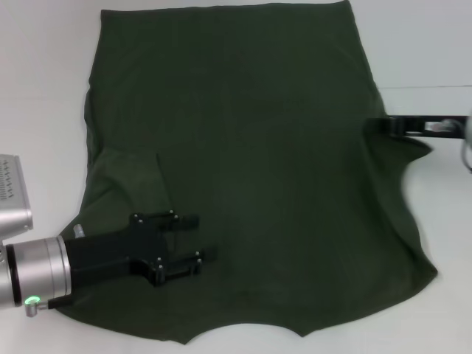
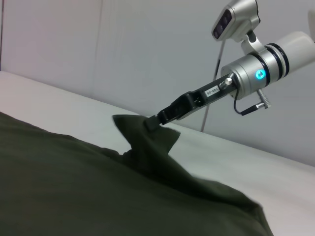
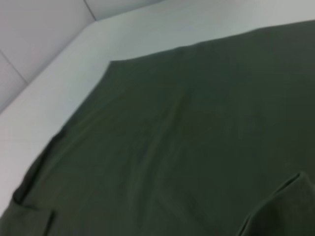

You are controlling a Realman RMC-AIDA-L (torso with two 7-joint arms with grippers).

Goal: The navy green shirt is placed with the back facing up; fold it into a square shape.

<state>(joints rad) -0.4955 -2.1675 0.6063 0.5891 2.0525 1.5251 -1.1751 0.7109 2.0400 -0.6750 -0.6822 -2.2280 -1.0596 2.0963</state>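
- My right gripper (image 2: 153, 122) is clenched on the right edge of the navy green shirt (image 1: 243, 147), pinching a peak of cloth and holding it lifted off the table (image 1: 44, 88).
- My left gripper (image 1: 193, 240) hovers low over the shirt's near left part, jaws parted, nothing between them; the folded-in left sleeve (image 1: 129, 181) lies just beside it.
- The shirt lies spread flat on the white table, filling most of the head view, its straight hem at the far side and its collar end nearest me.
- I judge the step in hand to be the side folds: the left sleeve looks turned in over the body already, and the right side is the one being raised to come across.
- The next move, as I read it, calls for carrying the pinched right edge inward over the shirt's middle and laying it down smooth, without dragging the whole garment along.
- The left wrist view shows what the head view barely does: the tent of cloth rising from the shirt up to my right fingertips, clear of the table.
- The right wrist view shows flat shirt cloth, a raised fold of it at the lower right, and table beyond, none of my own fingers; the head view alone shows the whole outline.
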